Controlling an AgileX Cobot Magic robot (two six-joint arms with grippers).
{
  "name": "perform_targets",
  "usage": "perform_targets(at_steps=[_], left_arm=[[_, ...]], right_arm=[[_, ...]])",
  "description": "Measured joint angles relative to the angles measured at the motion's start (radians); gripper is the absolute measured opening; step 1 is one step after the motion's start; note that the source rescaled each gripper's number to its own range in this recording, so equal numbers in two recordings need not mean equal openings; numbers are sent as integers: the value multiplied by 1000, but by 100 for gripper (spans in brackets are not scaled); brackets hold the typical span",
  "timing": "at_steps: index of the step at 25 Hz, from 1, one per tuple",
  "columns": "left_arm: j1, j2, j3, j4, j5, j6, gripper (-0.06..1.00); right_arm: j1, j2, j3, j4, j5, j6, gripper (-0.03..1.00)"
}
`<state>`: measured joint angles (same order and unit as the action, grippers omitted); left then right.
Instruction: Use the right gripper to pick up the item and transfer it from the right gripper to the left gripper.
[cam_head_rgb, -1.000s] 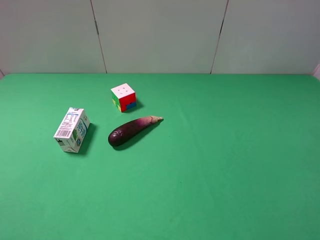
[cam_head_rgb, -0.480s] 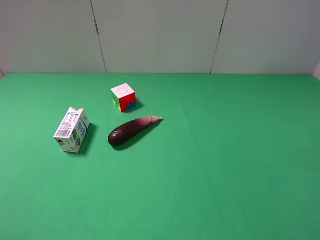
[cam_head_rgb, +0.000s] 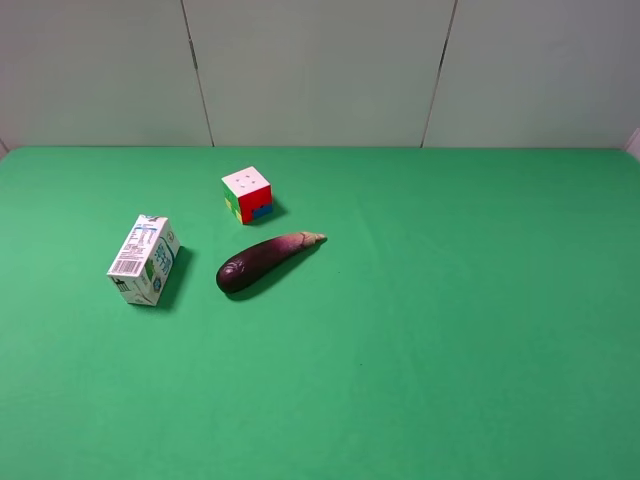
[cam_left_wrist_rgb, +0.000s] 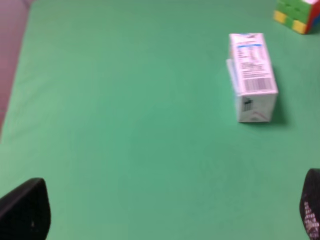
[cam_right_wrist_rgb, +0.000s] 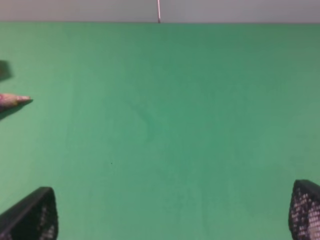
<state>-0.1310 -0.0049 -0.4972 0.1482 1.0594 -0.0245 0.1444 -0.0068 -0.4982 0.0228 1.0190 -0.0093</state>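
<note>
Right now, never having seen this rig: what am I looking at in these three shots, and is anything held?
It is a two-armed robot with a camera on each wrist and a third camera mounted high.

The high view shows no arms, only a green table with a carton lying on its side, an eggplant and a puzzle cube.

The left wrist view looks past the left gripper; its two dark fingertips sit in the lower corners, wide apart. Ahead lie the carton and a corner of the cube.

The right wrist view shows the right gripper, also open, over bare cloth, with only the eggplant's tip at the edge.

Nothing is held; the carton is untouched.
</note>
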Motion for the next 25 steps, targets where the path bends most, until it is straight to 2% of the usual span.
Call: perform_targets(at_steps=[7,18,25], left_arm=[[105,0,0,1,0,0,100],[127,0,0,2,0,0,100],[194,0,0,3,0,1,100]], right_arm=[[0,0,0,0,0,0,100],[0,0,0,0,0,0,100],[0,0,0,0,0,0,100]])
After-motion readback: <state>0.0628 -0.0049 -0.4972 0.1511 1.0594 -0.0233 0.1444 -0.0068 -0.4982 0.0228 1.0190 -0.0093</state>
